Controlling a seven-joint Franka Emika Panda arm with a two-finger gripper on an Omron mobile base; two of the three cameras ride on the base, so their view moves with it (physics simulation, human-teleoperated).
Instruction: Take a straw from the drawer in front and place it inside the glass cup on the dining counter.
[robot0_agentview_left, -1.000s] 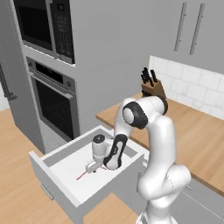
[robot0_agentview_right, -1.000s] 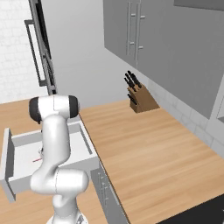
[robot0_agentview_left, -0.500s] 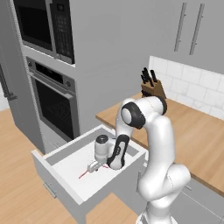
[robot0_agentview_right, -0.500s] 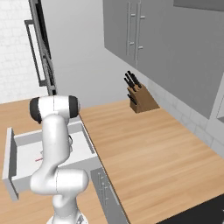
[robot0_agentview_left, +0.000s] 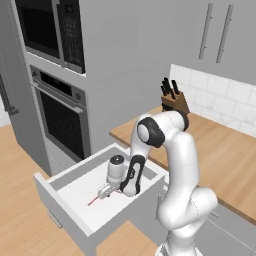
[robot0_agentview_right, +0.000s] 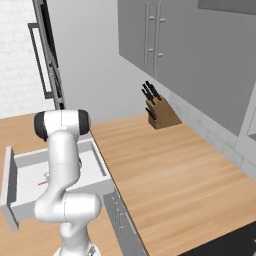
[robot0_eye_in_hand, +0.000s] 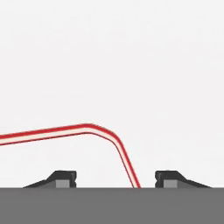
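The drawer (robot0_agentview_left: 75, 192) stands pulled open, showing its white floor, on which the thin red straw (robot0_agentview_left: 92, 201) lies. My arm reaches down into the drawer, and the gripper (robot0_agentview_left: 105, 192) hovers just over the straw near its bend. In the hand view the straw (robot0_eye_in_hand: 65, 130) runs in from the left, bends, and passes down between my fingertips (robot0_eye_in_hand: 61, 178). The gripper (robot0_eye_in_hand: 117, 180) is open, with a gap on either side of the straw. From the right base view, my arm hides most of the straw (robot0_agentview_right: 42, 183) in the drawer (robot0_agentview_right: 22, 172). The glass cup and dining counter are out of view.
A wood counter (robot0_agentview_right: 165, 170) with a knife block (robot0_agentview_right: 159, 112) runs to the right of the drawer. A wall oven (robot0_agentview_left: 62, 122) with a microwave (robot0_agentview_left: 50, 30) above stands behind the drawer. Grey upper cabinets (robot0_agentview_right: 165, 35) hang over the counter.
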